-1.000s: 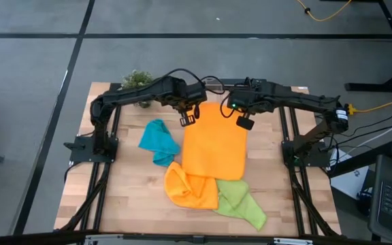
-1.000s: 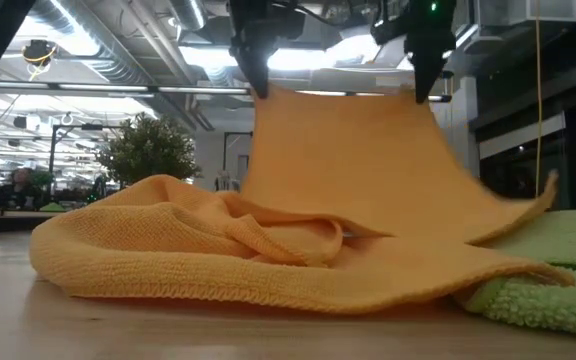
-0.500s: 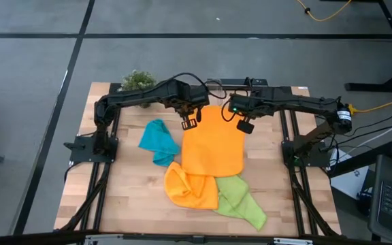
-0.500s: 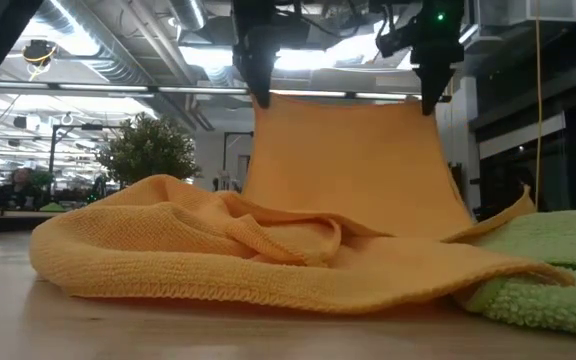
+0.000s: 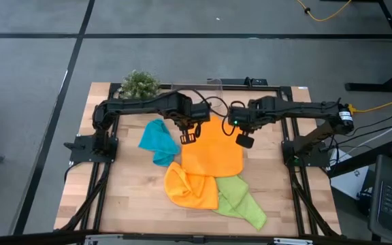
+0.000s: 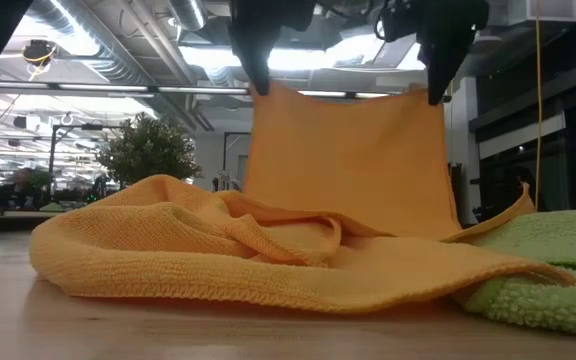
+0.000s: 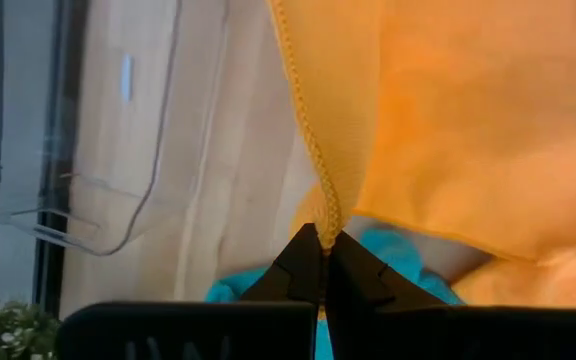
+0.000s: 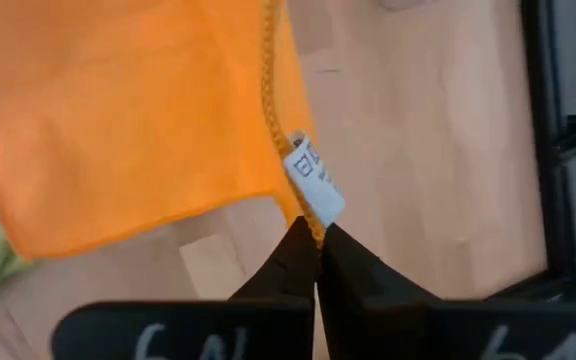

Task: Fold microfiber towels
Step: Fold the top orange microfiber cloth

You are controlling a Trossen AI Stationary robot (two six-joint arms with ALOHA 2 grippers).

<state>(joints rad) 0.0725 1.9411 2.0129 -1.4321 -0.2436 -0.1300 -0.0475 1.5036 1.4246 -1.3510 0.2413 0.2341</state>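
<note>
An orange microfiber towel point(image 5: 213, 151) hangs spread between my two grippers above the table's middle. My left gripper point(image 5: 188, 136) is shut on its top left corner and my right gripper point(image 5: 244, 141) on its top right corner. In the low view the sheet point(image 6: 353, 165) drops from both grippers, and its lower end is hidden behind a second, crumpled orange towel point(image 6: 248, 255). That crumpled towel point(image 5: 190, 188) lies near the front. A lime green towel point(image 5: 241, 201) lies to its right and a teal towel point(image 5: 158, 141) to the left. My left gripper pinches the towel's hemmed corner point(image 7: 326, 225) between its two fingertips, coming from above and pointing steeply down. The cloth hangs below it, stretched across to the other gripper. My right gripper pinches the opposite hemmed corner, just beside the white label point(image 8: 313, 180), between its two fingertips point(image 8: 298, 255). The fingers point steeply down from above. The top edge point(image 6: 353, 95) runs nearly straight between the grippers, and the towel's lower part lies toward the table.
A small potted plant point(image 5: 139, 83) stands at the far left corner, and a clear tub point(image 5: 215, 84) at the far edge. Bare wood point(image 5: 131, 184) shows at the front left and along the right side.
Both grippers have carried the towel's top edge toward the table's near edge and slightly down, staying shut. The sheet now hangs steeper, its top nearer above its lower end, which has stayed on the table.
</note>
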